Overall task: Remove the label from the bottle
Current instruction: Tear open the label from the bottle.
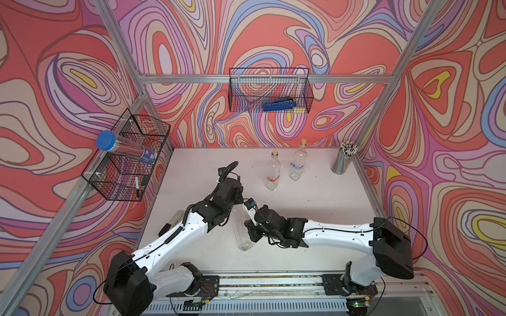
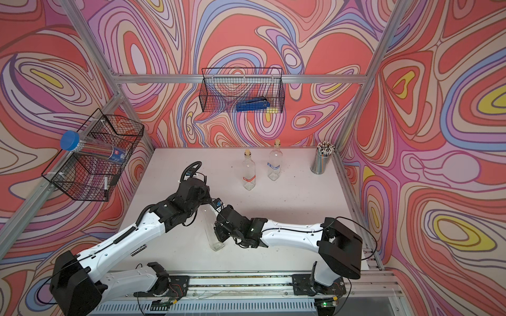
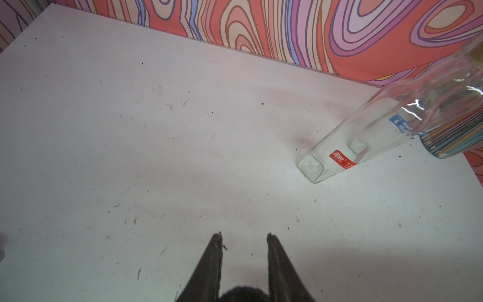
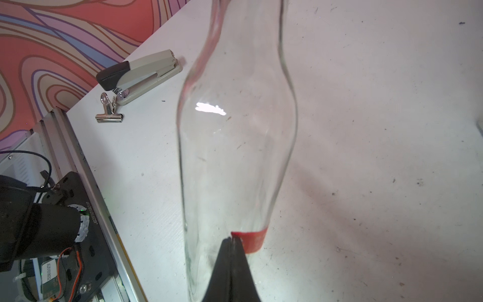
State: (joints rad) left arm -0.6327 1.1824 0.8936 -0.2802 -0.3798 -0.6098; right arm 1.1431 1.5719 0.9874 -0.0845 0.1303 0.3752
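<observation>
A clear glass bottle (image 1: 242, 232) (image 2: 215, 232) is held tilted over the table's middle, base in the air. Its top is hidden under my left gripper (image 1: 241, 201), which is closed round it. In the left wrist view the left gripper (image 3: 244, 235) shows its fingers apart, with a dark rounded shape between their roots. The right wrist view shows the bottle (image 4: 235, 130) close up, with a red label (image 4: 254, 241) low on its side. My right gripper (image 4: 231, 239) is shut, its tips pinched at the label's near edge. In both top views the label is hidden behind the right gripper (image 1: 249, 226).
Two more corked bottles stand at the back, one with a red label (image 1: 272, 172), one with a blue label (image 1: 298, 164). A pencil cup (image 1: 343, 160) is at the back right. A stapler (image 4: 141, 75) and a binder clip (image 4: 108, 112) lie by the left edge. Wire baskets (image 1: 269, 90) hang on the walls.
</observation>
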